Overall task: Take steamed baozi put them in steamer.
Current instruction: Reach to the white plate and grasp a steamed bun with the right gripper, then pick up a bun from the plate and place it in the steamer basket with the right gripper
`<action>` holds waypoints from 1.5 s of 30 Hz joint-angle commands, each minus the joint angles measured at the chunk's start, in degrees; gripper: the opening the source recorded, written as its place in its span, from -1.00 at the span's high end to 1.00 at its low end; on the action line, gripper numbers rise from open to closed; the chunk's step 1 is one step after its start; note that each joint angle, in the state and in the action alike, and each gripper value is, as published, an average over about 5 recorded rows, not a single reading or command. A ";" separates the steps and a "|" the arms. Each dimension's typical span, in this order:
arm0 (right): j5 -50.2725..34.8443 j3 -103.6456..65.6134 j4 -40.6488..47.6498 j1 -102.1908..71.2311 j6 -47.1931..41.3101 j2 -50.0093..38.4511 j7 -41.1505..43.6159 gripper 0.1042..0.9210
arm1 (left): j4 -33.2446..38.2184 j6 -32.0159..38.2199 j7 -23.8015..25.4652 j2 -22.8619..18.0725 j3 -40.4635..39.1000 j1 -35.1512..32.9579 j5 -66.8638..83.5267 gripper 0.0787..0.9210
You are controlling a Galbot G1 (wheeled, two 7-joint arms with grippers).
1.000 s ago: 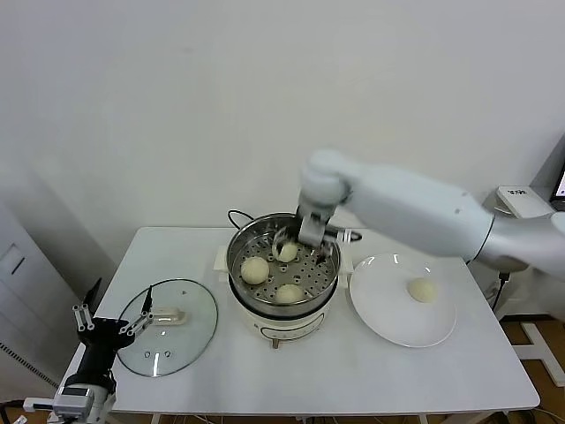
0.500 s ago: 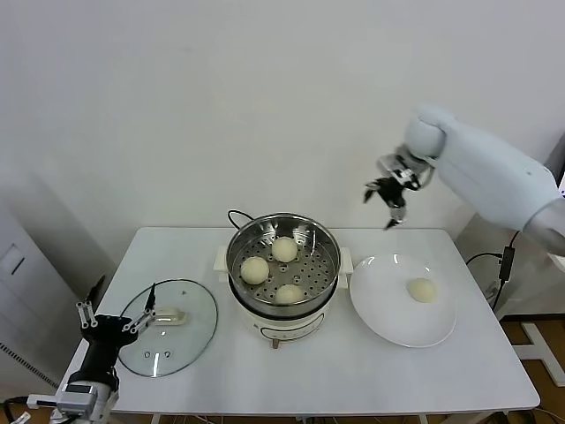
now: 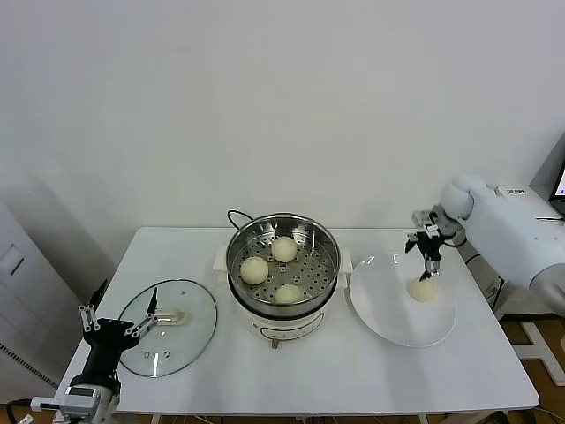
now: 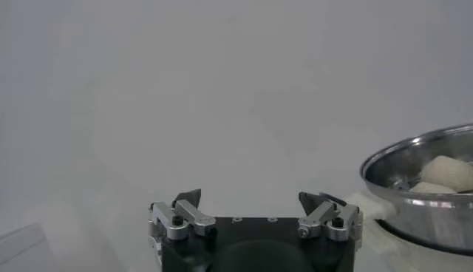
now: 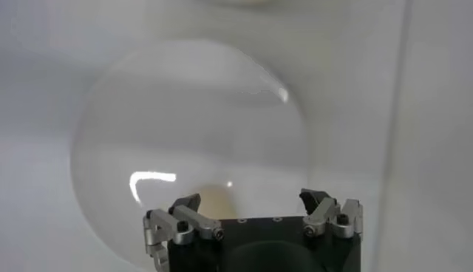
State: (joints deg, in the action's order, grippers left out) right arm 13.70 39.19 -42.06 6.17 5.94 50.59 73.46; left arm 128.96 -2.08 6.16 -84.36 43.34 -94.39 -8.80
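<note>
- White table (image 3: 353,371), plain white wall behind; grey cabinet at L edge.
- Left gripper (image 3: 113,328) parked high at table's near-L corner, jaws spread wide, empty, by the glass lid (image 3: 168,327).
- Steamer (image 3: 283,265) mid-table: shiny steel basket w/ holed floor on a white base, black cord at back. 3 buns (image 3: 254,269) inside, smooth, round, cream-white.
- White plate (image 3: 402,305) to R of steamer, 4th bun (image 3: 424,291) on it.
- Right gripper (image 3: 430,250) just above that bun, jaws wide, holding nothing.

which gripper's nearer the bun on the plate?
Right. The right gripper hovers open just above the bun on the plate; the left gripper sits open across the table beside the glass lid.
</note>
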 commanded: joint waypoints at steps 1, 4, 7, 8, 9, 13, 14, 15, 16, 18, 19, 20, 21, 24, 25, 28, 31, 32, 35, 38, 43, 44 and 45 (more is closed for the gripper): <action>4.57 -4.55 2.29 -6.55 -0.79 -0.80 -1.50 -0.76 | -0.25 0.08 0.06 0.02 0.00 -0.11 -0.12 -0.77; 5.55 -5.12 2.74 -6.89 -0.64 -0.47 -2.05 -0.76 | -0.30 0.07 0.05 0.08 0.03 -0.09 -0.11 -0.77; 6.28 -5.76 2.91 -7.59 -0.49 -0.30 -2.86 -0.76 | -0.41 0.09 0.07 0.07 -0.01 -0.12 -0.13 -0.77; 6.45 -6.01 3.11 -7.83 -0.47 -0.18 -3.16 -0.76 | -0.47 0.11 0.08 0.06 -0.03 -0.15 -0.16 -0.77; 6.60 -6.24 3.35 -8.00 -0.45 -0.05 -3.41 -0.76 | -0.53 0.15 0.10 0.05 -0.06 -0.20 -0.21 -0.77; 7.03 -6.76 4.37 -8.19 -0.40 0.52 -4.36 -0.76 | -0.66 0.21 0.14 0.16 -0.11 -0.32 -0.32 -0.77; 7.16 -6.84 4.66 -8.12 -0.36 0.66 -4.66 -0.75 | -0.67 0.20 0.14 0.25 -0.11 -0.31 -0.31 -0.77; 7.28 -6.94 5.10 -8.01 -0.32 0.84 -4.97 -0.74 | -0.68 0.19 0.14 0.36 -0.11 -0.30 -0.30 -0.77; 7.37 -7.04 5.57 -7.89 -0.26 1.01 -5.25 -0.73 | -0.69 0.19 0.13 0.46 -0.11 -0.29 -0.29 -0.77; 7.51 -7.21 6.45 -7.64 -0.08 1.35 -5.69 -0.67 | -0.71 0.18 0.13 0.63 -0.09 -0.27 -0.24 -0.77; 7.47 -7.26 6.74 -7.54 -0.03 1.48 -5.84 -0.63 | -0.74 0.18 0.13 0.68 -0.07 -0.27 -0.22 -0.77; 7.44 -7.28 6.87 -7.46 0.01 1.56 -5.95 -0.57 | -0.77 0.17 0.13 0.72 -0.06 -0.26 -0.20 -0.77; 7.41 -7.22 6.90 -7.37 0.01 1.62 -5.96 -0.52 | -0.81 0.18 0.14 0.75 -0.04 -0.26 -0.19 -0.77; 7.33 -6.76 6.76 -7.04 -0.12 1.65 -5.77 -0.32 | -0.88 0.22 0.16 0.80 -0.02 -0.27 -0.16 -0.77; 7.19 -6.48 6.66 -6.85 -0.18 1.62 -5.65 -0.26 | -0.86 0.22 0.16 0.82 0.00 -0.28 -0.14 -0.77; 5.87 -5.27 5.95 -6.01 -0.46 1.31 -5.31 -0.05 | -0.74 0.23 0.16 0.94 0.14 -0.31 -0.03 -0.77; 3.07 -3.00 4.37 -4.49 -0.94 0.77 -4.86 0.16 | -0.60 0.23 0.15 1.14 0.32 -0.37 0.10 -0.77; 1.86 -1.98 3.66 -3.73 -1.16 0.57 -4.69 0.24 | -0.52 0.21 0.14 1.23 0.37 -0.40 0.15 -0.77; -3.88 3.10 1.00 0.18 -2.13 -0.07 -4.13 0.39 | -0.21 0.13 0.09 1.39 0.49 -0.42 0.28 -0.77; -12.18 10.88 -2.07 7.10 -3.67 -0.24 -3.54 0.44 | 0.17 0.08 0.06 1.23 0.61 -0.39 0.42 -0.77; -29.32 25.83 -8.00 23.53 -8.16 1.03 -3.14 0.44 | 0.47 0.15 0.12 1.13 0.77 -0.23 0.63 -0.77; -33.29 28.15 -9.36 26.50 -9.54 1.57 -3.03 0.44 | 0.52 0.15 0.13 1.17 0.81 -0.19 0.71 -0.77; -36.95 30.07 -10.61 29.11 -10.93 2.19 -2.94 0.44 | 0.59 0.13 0.13 1.21 0.83 -0.13 0.79 -0.77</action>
State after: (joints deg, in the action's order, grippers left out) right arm 1.49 50.15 -44.35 15.01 0.97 51.55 69.99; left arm 129.30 -1.93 6.25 -83.32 44.12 -94.61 -8.13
